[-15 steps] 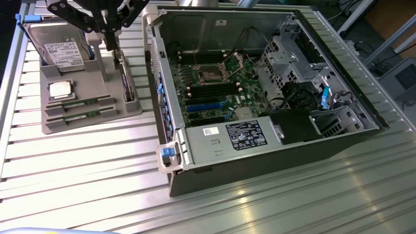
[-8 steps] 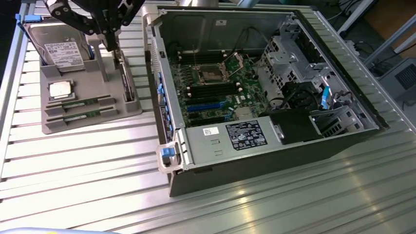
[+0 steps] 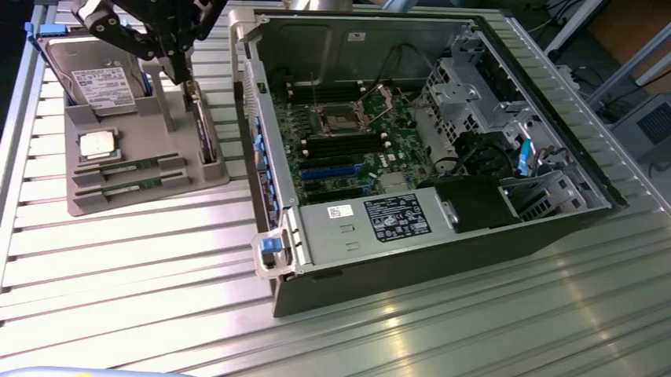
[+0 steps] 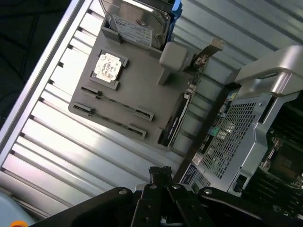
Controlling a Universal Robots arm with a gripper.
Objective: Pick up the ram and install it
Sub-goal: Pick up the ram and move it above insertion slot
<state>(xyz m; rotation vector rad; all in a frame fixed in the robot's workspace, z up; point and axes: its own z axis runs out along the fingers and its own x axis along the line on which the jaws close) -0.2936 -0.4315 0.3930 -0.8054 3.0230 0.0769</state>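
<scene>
While together and empty, hand (image 4: 160,172) above grey tray (image 3: 105,206): two ram sticks (image 3: 128,166) (image 3: 134,185), one processor (image 3: 97,144), one hard drive (image 3: 102,78)

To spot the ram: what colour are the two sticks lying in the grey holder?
Green ram sticks, best seen in the exterior view.

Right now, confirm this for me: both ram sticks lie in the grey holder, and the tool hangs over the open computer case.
Wrong on the tool. The exterior view shows the tool hanging over the grey holder, near the hard drive, not over the open computer case. Both ram sticks do lie in the grey holder.
</scene>
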